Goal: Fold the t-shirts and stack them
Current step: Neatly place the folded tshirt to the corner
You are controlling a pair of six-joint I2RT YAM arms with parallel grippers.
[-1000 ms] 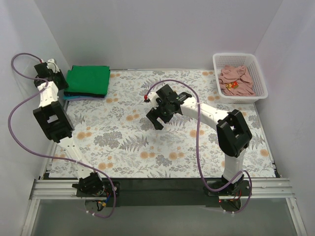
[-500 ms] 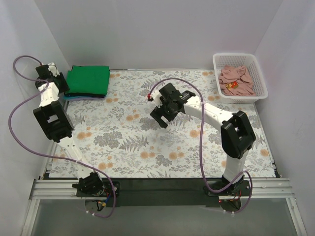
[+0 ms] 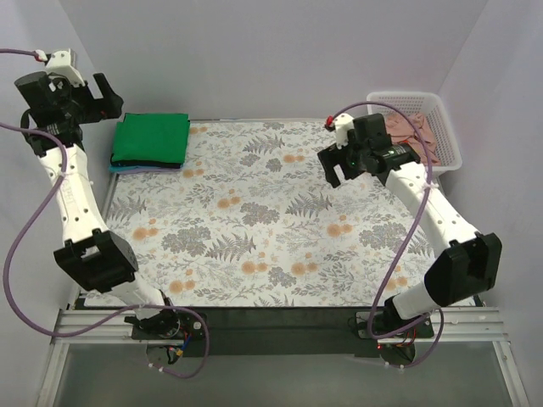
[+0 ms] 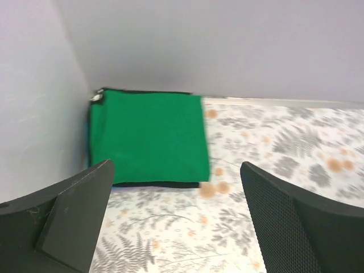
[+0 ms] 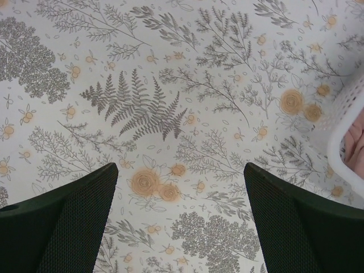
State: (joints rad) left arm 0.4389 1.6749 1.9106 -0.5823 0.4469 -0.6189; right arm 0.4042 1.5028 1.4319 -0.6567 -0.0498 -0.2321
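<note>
A folded bright green t-shirt (image 3: 151,140) tops a stack in the far left corner, with black and light blue edges showing under it. The left wrist view shows the same green t-shirt (image 4: 148,136) lying flat, untouched. My left gripper (image 3: 109,97) hangs raised by the left wall, just left of the stack, and is open and empty (image 4: 176,170). A crumpled pink t-shirt (image 3: 431,144) lies in the white basket (image 3: 407,95), partly hidden by my right arm. My right gripper (image 3: 339,165) hovers open and empty (image 5: 181,170) over the floral cloth, just left of the basket.
The table is covered by a floral patterned cloth (image 3: 254,229). Pale walls close in the left, back and right sides. A corner of the basket (image 5: 336,149) with a bit of pink fabric (image 5: 358,139) shows at the right edge of the right wrist view.
My left gripper opened, lifted off the green stack and drew back up toward the left wall. My right arm swung from the table's middle to the right, toward the basket.
</note>
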